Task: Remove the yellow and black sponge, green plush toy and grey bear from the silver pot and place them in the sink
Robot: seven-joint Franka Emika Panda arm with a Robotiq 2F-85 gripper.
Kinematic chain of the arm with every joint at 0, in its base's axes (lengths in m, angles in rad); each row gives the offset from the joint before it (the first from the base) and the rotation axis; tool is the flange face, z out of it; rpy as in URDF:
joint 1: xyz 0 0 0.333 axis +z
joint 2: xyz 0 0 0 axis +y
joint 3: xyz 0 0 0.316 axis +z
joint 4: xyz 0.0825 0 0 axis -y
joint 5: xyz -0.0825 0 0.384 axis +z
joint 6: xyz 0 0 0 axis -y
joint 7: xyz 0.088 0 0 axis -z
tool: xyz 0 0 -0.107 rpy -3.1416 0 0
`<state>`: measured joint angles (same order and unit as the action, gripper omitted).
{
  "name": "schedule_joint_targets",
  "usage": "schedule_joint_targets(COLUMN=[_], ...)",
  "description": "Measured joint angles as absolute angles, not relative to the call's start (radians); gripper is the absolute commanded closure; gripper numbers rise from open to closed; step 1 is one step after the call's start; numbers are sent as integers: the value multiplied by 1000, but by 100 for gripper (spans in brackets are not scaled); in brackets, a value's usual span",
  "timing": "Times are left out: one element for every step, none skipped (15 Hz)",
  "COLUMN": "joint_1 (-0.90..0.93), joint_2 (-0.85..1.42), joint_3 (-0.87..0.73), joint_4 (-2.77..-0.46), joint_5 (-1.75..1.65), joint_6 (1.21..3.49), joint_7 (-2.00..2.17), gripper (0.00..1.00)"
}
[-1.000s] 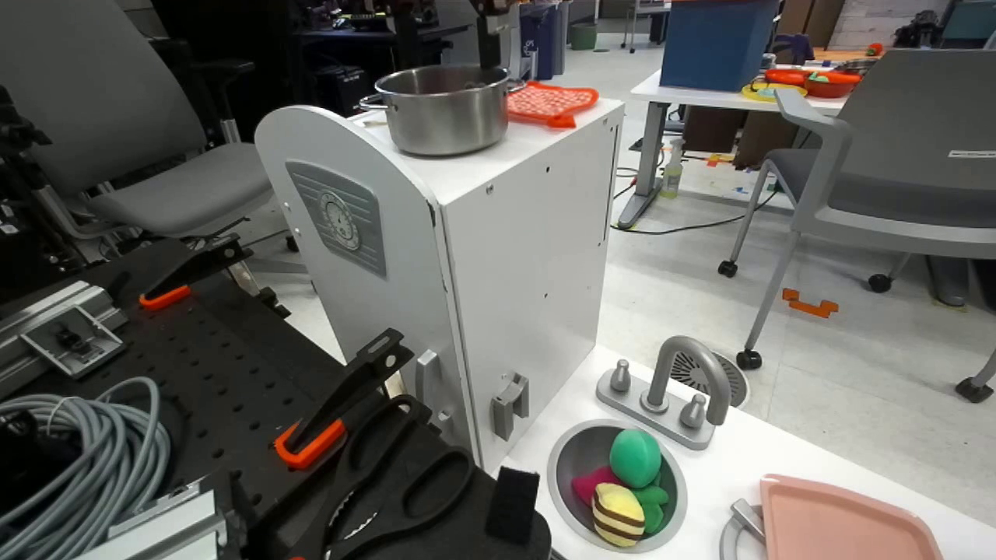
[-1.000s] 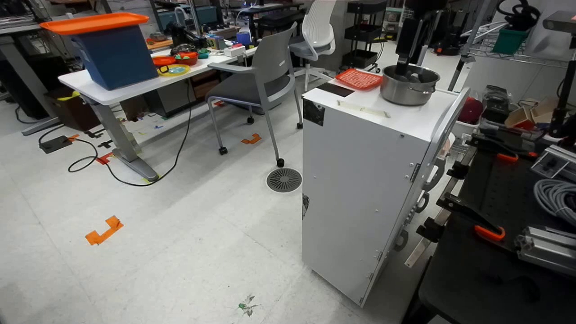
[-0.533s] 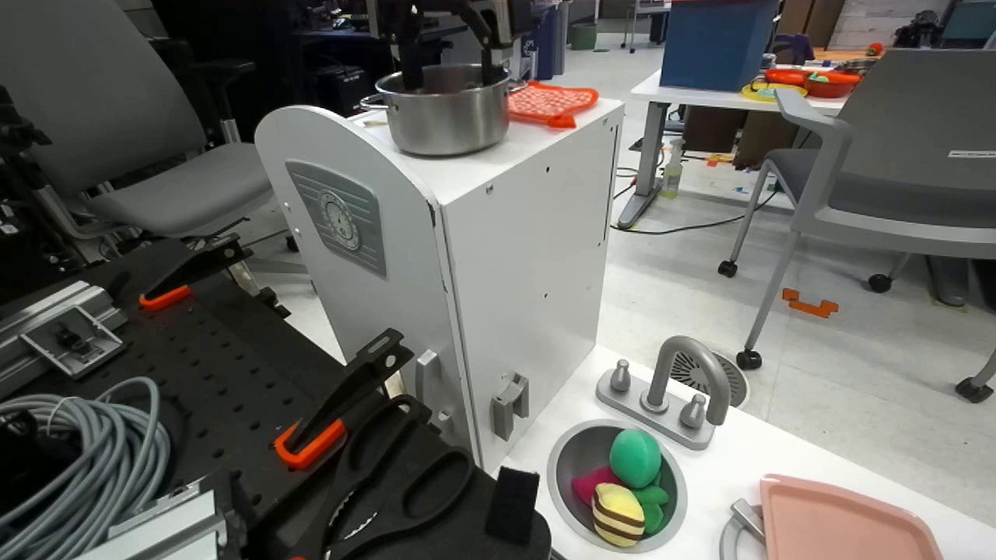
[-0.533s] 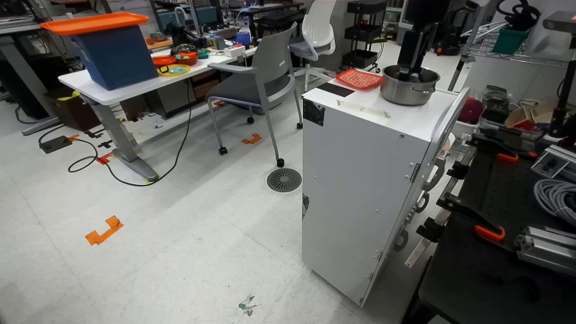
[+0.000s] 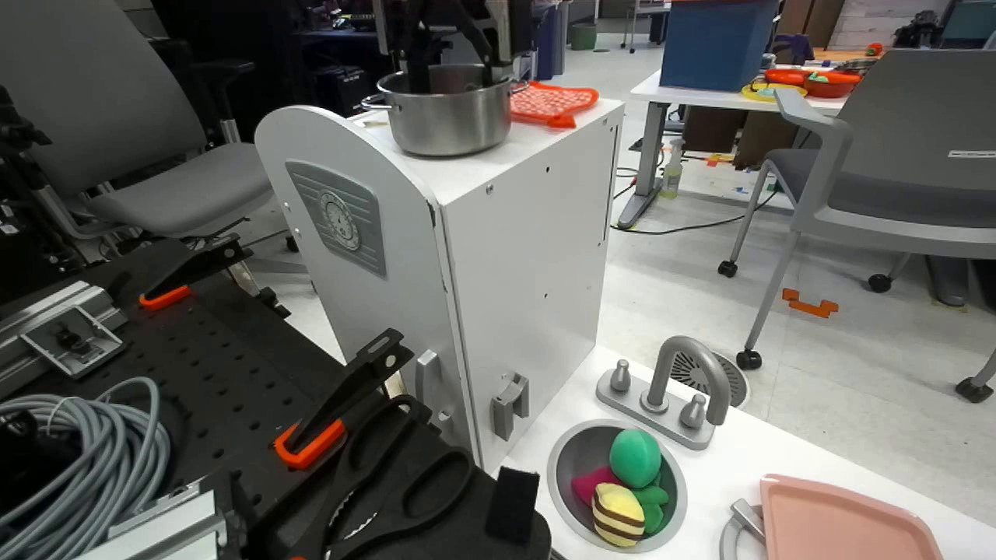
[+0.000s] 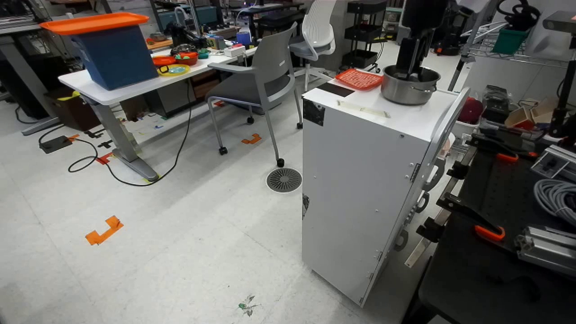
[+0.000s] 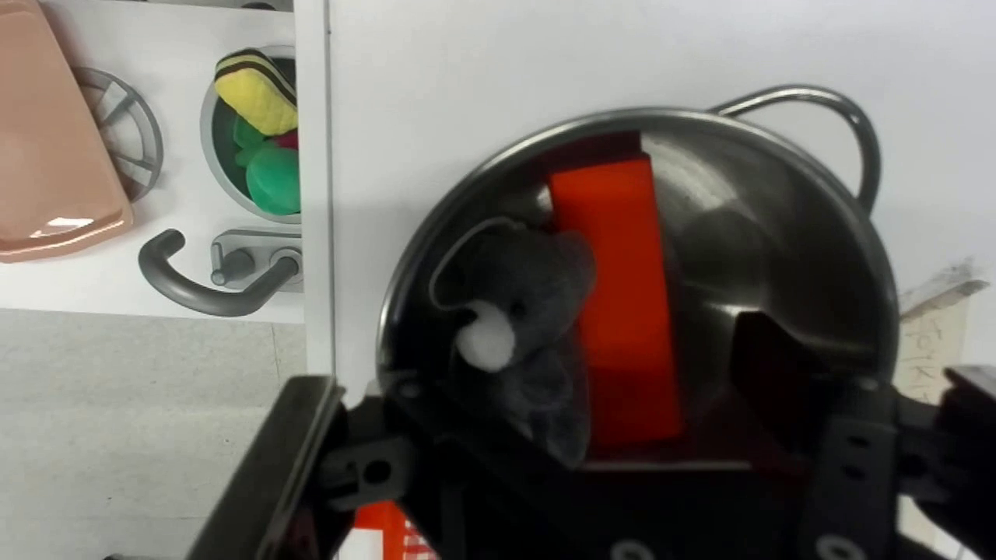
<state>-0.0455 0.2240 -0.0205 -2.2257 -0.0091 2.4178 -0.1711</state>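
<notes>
The silver pot (image 5: 450, 120) stands on the white cabinet top in both exterior views (image 6: 407, 92). My gripper (image 5: 454, 76) is open, its two fingers apart and reaching down inside the pot's rim. In the wrist view the grey bear (image 7: 537, 288), with a white round patch, lies in the pot at the left. The left finger's dark parts cover the bear's lower end. The yellow and black sponge (image 5: 618, 513) and green plush toy (image 5: 636, 459) lie in the sink (image 5: 559, 498). They also show at the wrist view's upper left, the sponge (image 7: 257, 93) above the plush (image 7: 274, 179).
An orange-red block (image 7: 618, 295) lies in the pot right beside the bear. A red mitt-like pad (image 5: 548, 101) lies behind the pot. The grey faucet (image 5: 685, 381) rises beside the sink. A salmon-pink tray (image 5: 848, 521) is on the sink's other side. A pink-magenta item (image 5: 591, 484) lies in the sink.
My gripper has come down, so that both fingers now reach inside the pot. The pot has shifted very slightly. The things in the sink have not moved.
</notes>
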Motion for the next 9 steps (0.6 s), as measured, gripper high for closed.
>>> schedule_joint_targets(joint_1=[-46, -46, -46, -46, -46, -45, -45, -45, -45], joint_2=[224, 224, 224, 224, 224, 224, 224, 224, 224], joint_3=[-20, -20, -20, -20, -20, -20, -20, -20, -20], joint_4=[-2224, -2222, -2222, -2221, -2221, -2221, -2221, -2220, -2220], joint_5=[-9, -9, -9, -10, -11, -12, -12, -12, -13], joint_6=[2418, 2418, 2418, 2418, 2418, 2418, 2418, 2418, 2418], joint_7=[-171, -171, -171, -172, -172, -172, -172, -172, -172], gripper=[49, 58, 65, 73, 80, 88, 95, 100, 100])
